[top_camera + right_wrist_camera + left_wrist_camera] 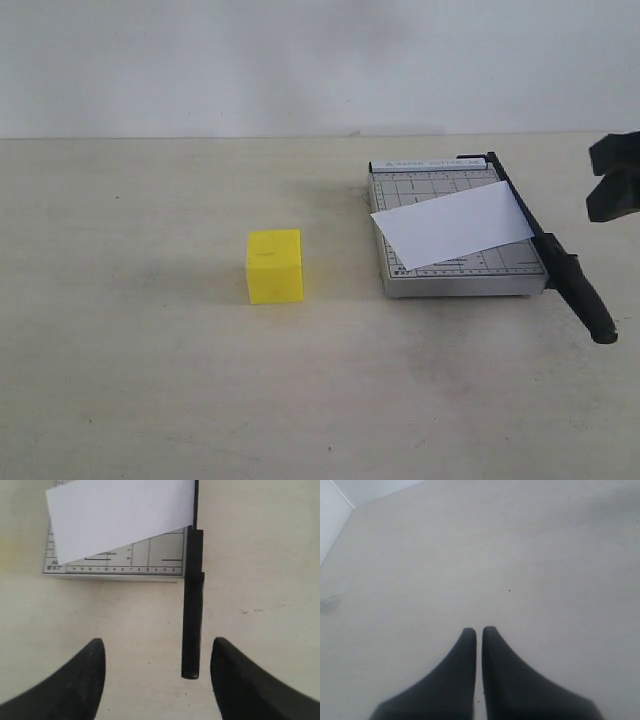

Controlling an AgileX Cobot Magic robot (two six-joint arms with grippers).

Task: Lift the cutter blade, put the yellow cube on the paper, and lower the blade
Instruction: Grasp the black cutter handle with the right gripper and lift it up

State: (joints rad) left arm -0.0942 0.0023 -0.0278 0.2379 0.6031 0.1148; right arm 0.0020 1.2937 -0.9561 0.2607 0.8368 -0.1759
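Note:
The yellow cube (274, 266) sits alone on the table, left of the grey gridded board (440, 275). A white paper (452, 224) (120, 515) lies skewed across that board (155, 550). The cutter blade (560, 265) (192, 610) lies lowered along the board's right edge, its thick handle end sticking out past the front. My right gripper (612, 180) (159, 647) hangs open above the table at the far right, the handle end between its fingers without contact. My left gripper (479, 630) is shut over bare table and is out of the exterior view.
The beige table (150, 400) meets a white wall at the back. In the left wrist view the table's edge and a pale wall or floor (335, 520) show at the far corner.

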